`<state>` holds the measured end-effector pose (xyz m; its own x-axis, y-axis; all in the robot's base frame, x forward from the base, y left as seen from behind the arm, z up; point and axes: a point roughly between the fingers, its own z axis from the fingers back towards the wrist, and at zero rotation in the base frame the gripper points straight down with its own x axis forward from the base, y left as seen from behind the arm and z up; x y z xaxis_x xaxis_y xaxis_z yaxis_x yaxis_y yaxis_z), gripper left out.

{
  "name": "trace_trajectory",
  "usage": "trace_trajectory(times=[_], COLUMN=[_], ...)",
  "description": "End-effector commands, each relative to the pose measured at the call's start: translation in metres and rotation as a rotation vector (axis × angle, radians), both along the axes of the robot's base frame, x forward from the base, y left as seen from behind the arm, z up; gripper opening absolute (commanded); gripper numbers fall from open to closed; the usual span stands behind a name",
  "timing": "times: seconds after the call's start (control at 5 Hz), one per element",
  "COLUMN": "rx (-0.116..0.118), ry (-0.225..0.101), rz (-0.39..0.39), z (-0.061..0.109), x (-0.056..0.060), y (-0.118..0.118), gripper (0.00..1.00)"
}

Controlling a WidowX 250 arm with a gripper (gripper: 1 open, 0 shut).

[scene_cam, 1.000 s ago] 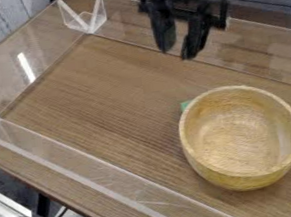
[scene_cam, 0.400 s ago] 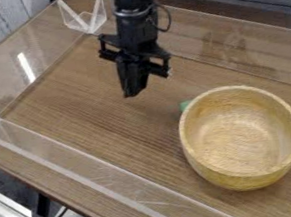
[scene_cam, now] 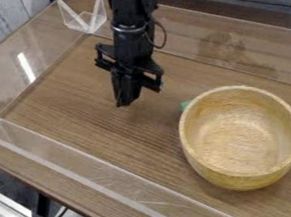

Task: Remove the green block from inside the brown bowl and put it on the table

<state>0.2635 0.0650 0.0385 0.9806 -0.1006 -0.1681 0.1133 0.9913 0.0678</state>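
The brown bowl (scene_cam: 239, 178) stands on the table (scene_cam: 67, 101) at the right front, and its inside looks bare. A small spot of the green block (scene_cam: 184, 103) shows on the table just outside the bowl's upper left rim. My gripper (scene_cam: 129, 95) hangs straight down over the table to the left of the bowl, a short way from the green block. Its fingers are pressed together and nothing shows between them. The tips are close above the wood.
Low clear acrylic walls (scene_cam: 64, 160) run along the table's front and left edges. A clear angled acrylic piece (scene_cam: 82, 16) stands at the back left. A pale plank wall lies behind the table.
The gripper came down and to the left from above the table's back toward the wood beside the bowl, and its fingers went from spread to shut. Bowl and green block stayed put.
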Motion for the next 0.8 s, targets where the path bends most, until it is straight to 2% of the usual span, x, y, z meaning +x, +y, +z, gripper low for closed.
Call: trace_trajectory(times=[0.0,0.2,0.6], rx=[0.003,-0.002,-0.015], ry=[-0.027,-0.026,0.010], rz=[-0.040,-0.067,-0.156], z=[0.011,0.014,0.005], x=[0.004,0.002,0.016], y=[-0.012,-0.023,-0.030], gripper=[0.00,0.00,0.00])
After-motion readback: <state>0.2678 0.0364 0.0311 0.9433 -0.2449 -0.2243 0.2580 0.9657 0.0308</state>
